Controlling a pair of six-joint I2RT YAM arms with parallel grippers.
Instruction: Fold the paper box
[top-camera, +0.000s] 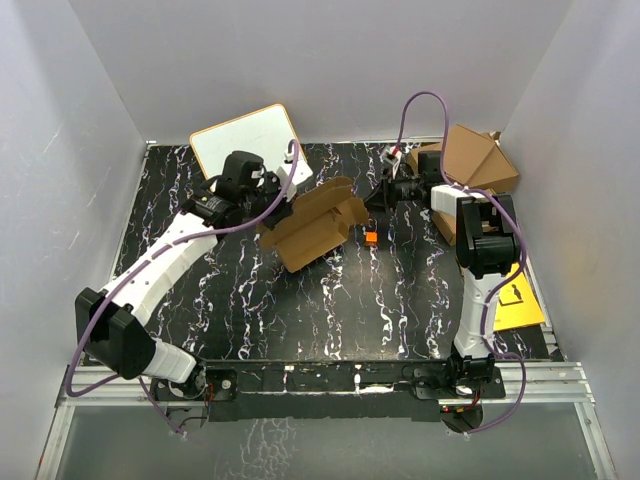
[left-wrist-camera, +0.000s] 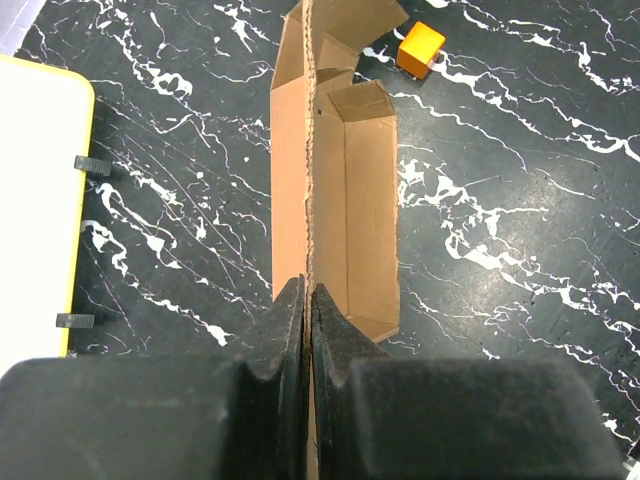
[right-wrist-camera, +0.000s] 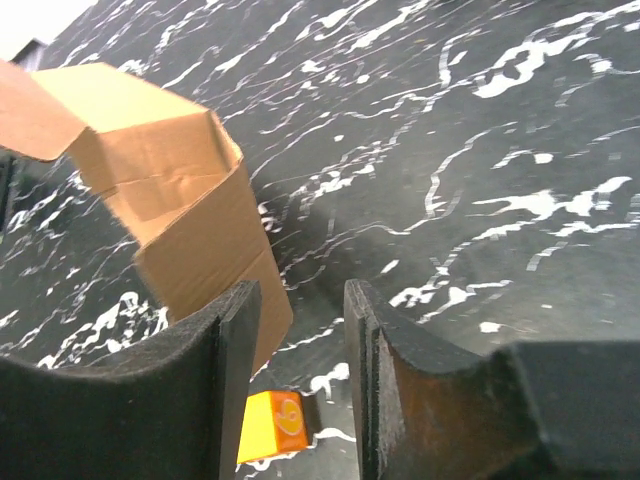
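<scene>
**Clerk:** Item one, left gripper (left-wrist-camera: 307, 300)?

**Keeper:** Black padded fingers pressed together on the top edge of one long wall of the paper box (left-wrist-camera: 360, 200). The ragged corrugated edge runs straight out from between the pads towards 12 o'clock in the left wrist view.

**Clerk:** Item two, the box itself?

**Keeper:** Plain brown cardboard, matt, with sharp crease lines. It is a long open trough, partly formed, with its end flaps loose and splayed. In the top view it sits just to the 12 o'clock side of the table's middle, tilted, with its long axis running from 8 to 2 o'clock.

**Clerk:** Item three, right gripper (right-wrist-camera: 300, 300)?

**Keeper:** Jaws parted, with tabletop, a box edge and the orange cube showing in the gap and nothing held. It is at 2 o'clock from the box and near an end flap. I cannot tell whether they touch.

**Clerk:** Small goods?

**Keeper:** One orange cube (top-camera: 370, 238), hard-edged, just beside the box at 3 o'clock.

**Clerk:** Surroundings and edges?

**Keeper:** Table (top-camera: 300, 310): glossy black with white veining. The widest bare stretch is at 6 o'clock from the box, towards the arm bases. White board (top-camera: 245, 140): flat with rounded corners and a pale rim, at 11 o'clock. Brown cartons (top-camera: 475, 160): stacked in the 2 o'clock corner. Yellow sheet (top-camera: 520, 305): at the 4 o'clock edge. Plain white walls close in the left, far and right sides.
</scene>
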